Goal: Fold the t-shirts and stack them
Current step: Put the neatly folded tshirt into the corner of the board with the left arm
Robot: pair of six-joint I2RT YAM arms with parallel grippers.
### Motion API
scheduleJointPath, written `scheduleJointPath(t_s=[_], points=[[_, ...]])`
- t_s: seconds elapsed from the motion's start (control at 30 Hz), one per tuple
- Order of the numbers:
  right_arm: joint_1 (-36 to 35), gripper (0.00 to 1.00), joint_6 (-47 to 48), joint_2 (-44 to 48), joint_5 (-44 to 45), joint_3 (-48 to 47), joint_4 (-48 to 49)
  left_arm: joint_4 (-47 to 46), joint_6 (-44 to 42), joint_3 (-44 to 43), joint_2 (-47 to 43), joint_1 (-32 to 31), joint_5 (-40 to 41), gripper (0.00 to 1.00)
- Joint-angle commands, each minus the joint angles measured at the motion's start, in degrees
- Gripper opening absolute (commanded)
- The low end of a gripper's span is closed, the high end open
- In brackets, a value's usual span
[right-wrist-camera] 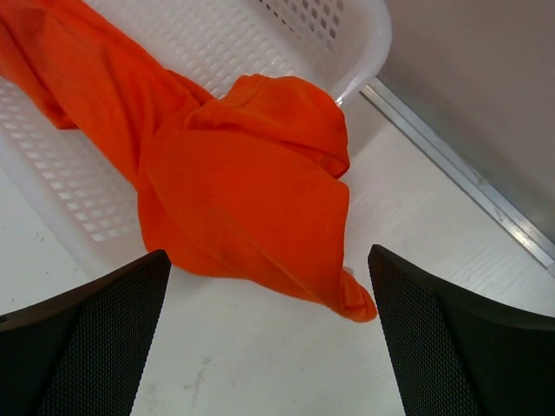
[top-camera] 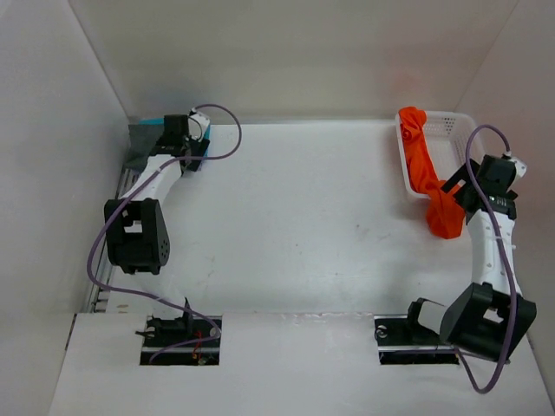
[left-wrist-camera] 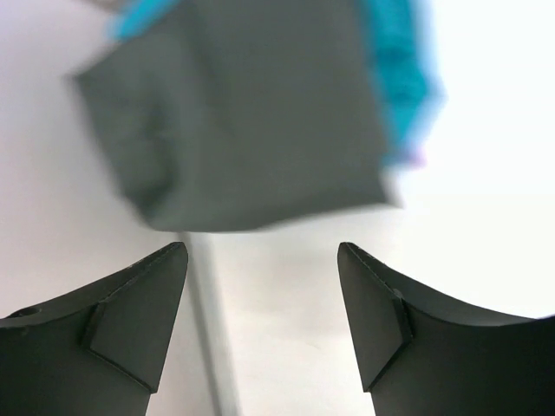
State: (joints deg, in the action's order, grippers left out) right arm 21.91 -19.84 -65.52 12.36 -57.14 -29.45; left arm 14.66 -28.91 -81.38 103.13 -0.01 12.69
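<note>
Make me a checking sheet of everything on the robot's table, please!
Surface: white table, a few tiny marks.
Job's things: folded dark grey t-shirt on a teal t-shirt, far-left corner; orange t-shirt unfolded, draped over the basket rim onto the table.
Clutter: white mesh basket, far right.
Grippers: left end effector open by the stack; right end effector open by the orange t-shirt; neither holds anything.
Cables: purple cables loop off both arms.
Surroundings: plain white walls.
</note>
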Motion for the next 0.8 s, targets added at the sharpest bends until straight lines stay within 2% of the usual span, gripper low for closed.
scheduleJointPath(t_s=[0.0,0.17,0.2,0.33,0.37,0.47,0.5,0.53,0.67,0.77], points=[[2.7,1.00,-1.9,-3.8,-2.9,0.7,4.9,4.0,5.2,3.2,-5.0,-2.0,-6.3,0.69],[7.0,1.00,-4.9,-5.6,-8.9,3.5,9.8,5.6,6.6,4.4,-5.8,-2.1,-9.1,0.69],[7.6,0.94,-5.2,-5.8,-10.1,3.8,10.5,5.7,6.6,4.2,-5.7,-1.8,-9.1,0.69],[8.3,0.67,-5.2,-7.4,-11.9,3.7,11.0,6.2,6.8,4.0,-5.6,-1.5,-9.2,0.69],[8.3,0.54,-5.2,-8.0,-12.2,3.6,10.9,6.3,6.8,4.0,-5.6,-1.4,-9.2,0.69],[8.3,0.24,-5.4,-8.1,-13.1,3.6,11.3,6.4,6.5,3.8,-5.6,-1.2,-9.0,0.70],[8.3,0.08,-5.6,-7.7,-13.8,3.6,11.3,6.4,6.5,3.7,-5.5,-0.8,-8.9,0.70],[8.3,0.03,-5.7,-7.2,-13.9,3.6,11.2,6.4,6.5,3.5,-5.5,-0.4,-8.9,0.70],[7.3,0.00,-6.1,-0.7,-14.1,3.0,11.3,6.9,6.8,3.2,-5.6,1.0,-9.2,0.70],[3.6,0.00,-7.6,6.6,-13.1,-0.1,11.1,7.0,6.8,3.2,-6.2,1.3,-9.2,0.70]])
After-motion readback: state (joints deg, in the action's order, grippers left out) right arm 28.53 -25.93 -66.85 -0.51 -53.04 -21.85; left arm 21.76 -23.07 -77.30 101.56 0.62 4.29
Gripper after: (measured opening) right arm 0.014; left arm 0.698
